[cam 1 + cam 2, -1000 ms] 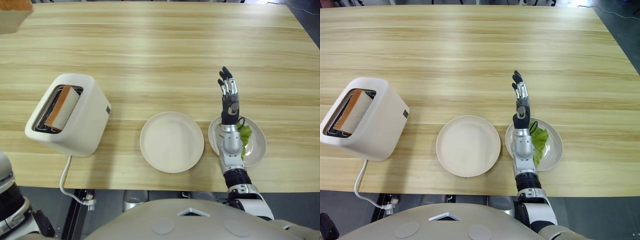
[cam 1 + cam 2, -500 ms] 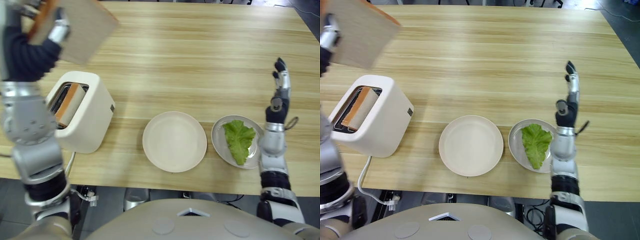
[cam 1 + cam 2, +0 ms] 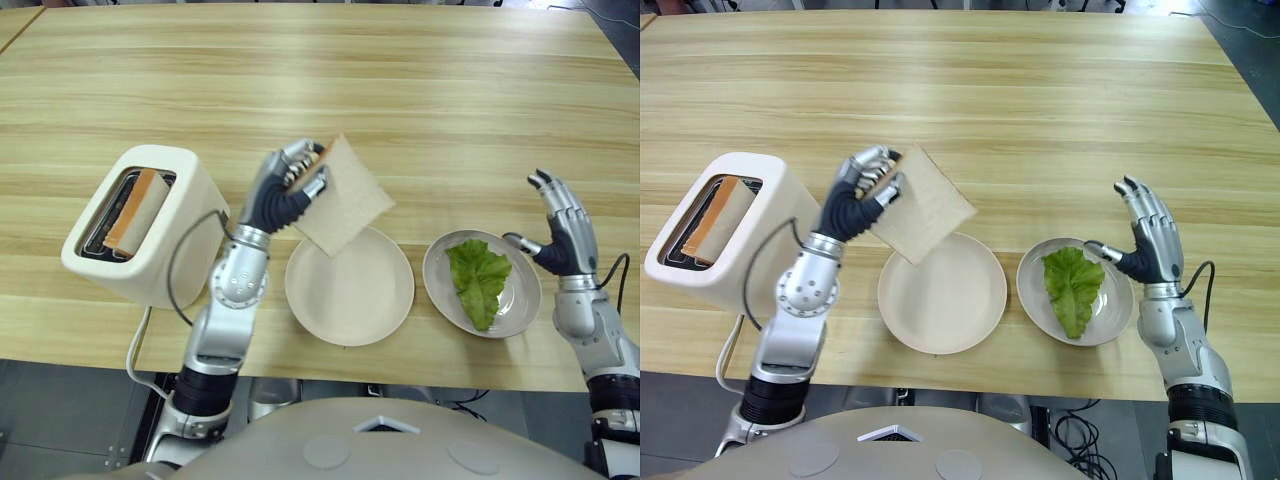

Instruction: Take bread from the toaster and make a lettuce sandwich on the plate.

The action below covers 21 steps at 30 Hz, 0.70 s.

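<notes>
My left hand (image 3: 290,190) is shut on a bread slice (image 3: 346,198), holding it tilted just above the far left rim of the empty cream plate (image 3: 349,283). A second slice (image 3: 133,208) stands in a slot of the white toaster (image 3: 140,225) at the left. A green lettuce leaf (image 3: 478,281) lies in a small grey dish (image 3: 520,303) to the right of the plate. Beside that dish on its right, my right hand (image 3: 560,236) is raised with its fingers spread and open, holding nothing.
The toaster's white cord (image 3: 135,350) hangs over the table's near edge. The wooden table (image 3: 400,90) stretches bare behind the plates. The near edge runs just below both dishes.
My left hand has brought the bread slice down from high at the far left to just over the plate's rim. My right hand has dropped lower beside the lettuce dish.
</notes>
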Each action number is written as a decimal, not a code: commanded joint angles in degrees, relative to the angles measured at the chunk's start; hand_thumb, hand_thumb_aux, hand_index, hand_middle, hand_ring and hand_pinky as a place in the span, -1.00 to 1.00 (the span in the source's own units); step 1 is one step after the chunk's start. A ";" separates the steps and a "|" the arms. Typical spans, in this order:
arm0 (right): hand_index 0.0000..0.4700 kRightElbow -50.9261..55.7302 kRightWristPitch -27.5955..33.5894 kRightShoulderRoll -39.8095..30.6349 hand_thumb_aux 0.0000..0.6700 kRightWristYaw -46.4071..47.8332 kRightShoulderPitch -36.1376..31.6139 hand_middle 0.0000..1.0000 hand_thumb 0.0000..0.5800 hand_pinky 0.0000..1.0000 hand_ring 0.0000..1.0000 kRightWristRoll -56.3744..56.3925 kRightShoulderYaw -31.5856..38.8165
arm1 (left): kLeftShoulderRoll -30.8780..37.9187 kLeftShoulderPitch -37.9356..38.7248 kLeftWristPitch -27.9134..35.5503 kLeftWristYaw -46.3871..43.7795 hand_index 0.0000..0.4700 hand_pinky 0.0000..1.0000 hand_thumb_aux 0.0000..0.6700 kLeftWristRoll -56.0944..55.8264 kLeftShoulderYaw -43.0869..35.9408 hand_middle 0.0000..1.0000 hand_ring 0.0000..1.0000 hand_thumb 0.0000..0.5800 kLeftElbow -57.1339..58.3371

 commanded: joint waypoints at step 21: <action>-1.00 -8.85 12.95 -7.43 -1.00 -8.36 4.44 -1.00 -1.00 -1.00 -1.00 -15.73 18.15 | -8.55 17.69 3.20 9.42 0.96 1.00 1.00 -2.39 -0.93 1.00 1.00 1.00 5.88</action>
